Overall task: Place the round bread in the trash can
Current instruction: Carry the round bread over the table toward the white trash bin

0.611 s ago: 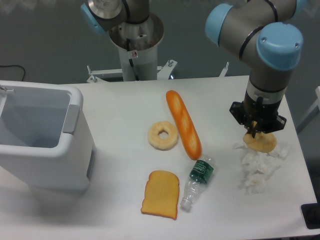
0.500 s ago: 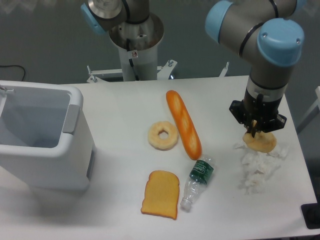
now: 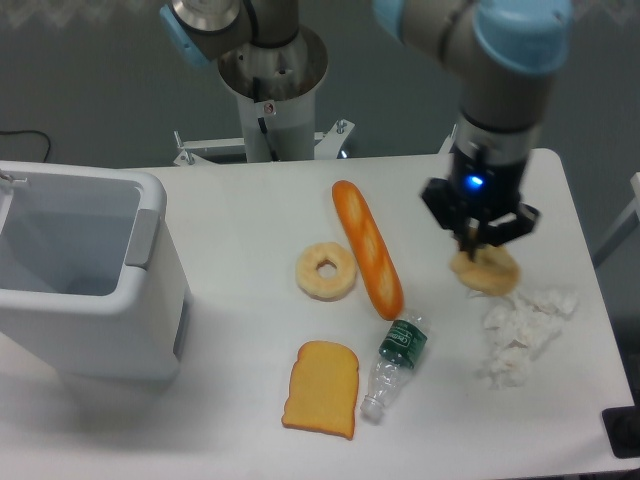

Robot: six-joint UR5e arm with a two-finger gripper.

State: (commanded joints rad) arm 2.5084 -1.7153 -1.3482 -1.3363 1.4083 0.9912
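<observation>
Fingers of the black two-finger gripper [image 3: 473, 243] clamped on the tan round bread [image 3: 485, 272], held well above the white table [image 3: 250, 210] beside crumpled white tissue [image 3: 520, 330]; large white rectangular plastic trash can [image 3: 85, 290] far left, well apart

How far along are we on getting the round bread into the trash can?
Pickup looks done: the hand is shut on the round bread, clear of the crumpled tissue. In hand: carrying it over the table. Left: crossing past the baguette to the trash can on the far side and releasing.
</observation>
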